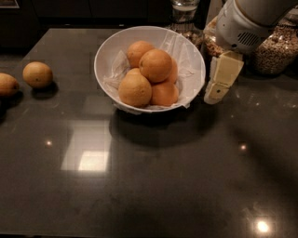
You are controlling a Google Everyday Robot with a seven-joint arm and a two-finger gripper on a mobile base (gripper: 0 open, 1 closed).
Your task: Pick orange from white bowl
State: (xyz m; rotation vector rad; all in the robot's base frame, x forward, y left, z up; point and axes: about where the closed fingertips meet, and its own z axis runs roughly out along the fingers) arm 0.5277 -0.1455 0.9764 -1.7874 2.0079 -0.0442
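Observation:
The white bowl [99, 69] stands at the back middle of the dark counter, lined with crinkled paper. It holds several oranges. The round, deep-orange orange [156, 65] sits on top of the pile. A larger, paler one [134, 89] lies at the front left, and others lie behind and to the lower right. My gripper [219, 87] hangs from the white arm at the upper right. It is just outside the bowl's right rim, pointing down, well above the counter and holding nothing that I can see.
Two duller yellowish-brown fruits [37, 74] [6, 84] lie on the counter at the far left. Glass jars [276, 46] with grainy contents stand behind the arm at the back right, and another jar [184, 10] stands behind the bowl.

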